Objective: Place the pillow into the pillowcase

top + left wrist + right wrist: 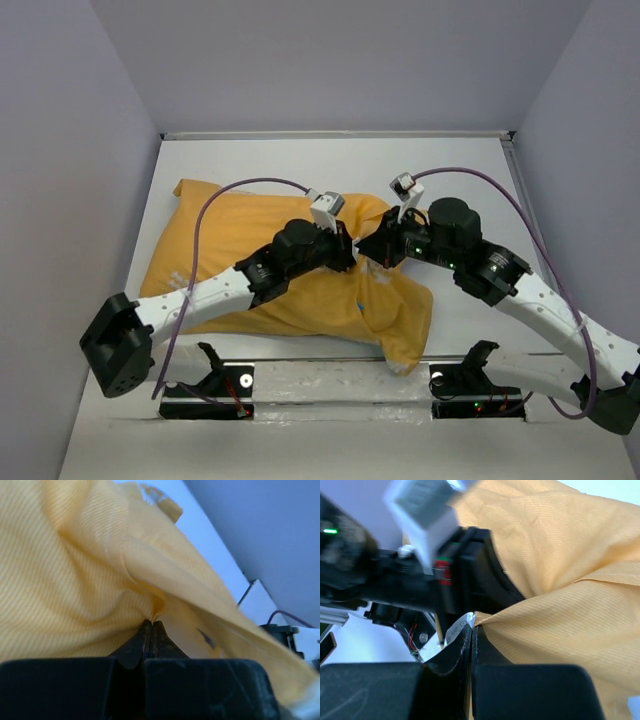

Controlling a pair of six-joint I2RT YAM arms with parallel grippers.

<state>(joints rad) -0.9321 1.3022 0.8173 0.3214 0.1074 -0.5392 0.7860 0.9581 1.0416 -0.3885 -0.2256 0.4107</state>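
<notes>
The mustard-yellow pillowcase (240, 240) lies plump across the table, its loose open end hanging toward the near edge (400, 330). The pillow itself is hidden; no white cushion shows. My left gripper (347, 252) is shut on a fold of the yellow fabric (75, 580), pinched at its tips (152, 622). My right gripper (372, 250) is shut on the pillowcase edge (560, 620) at its tips (472, 627), with a small white care label (456, 629) caught there. The two grippers nearly touch, tip to tip, over the middle of the case.
The white table (460, 180) is boxed in by grey walls at the back and both sides. A silver rail (330, 385) with two black mounts runs along the near edge. The left arm's wrist (420, 580) fills the right wrist view close by.
</notes>
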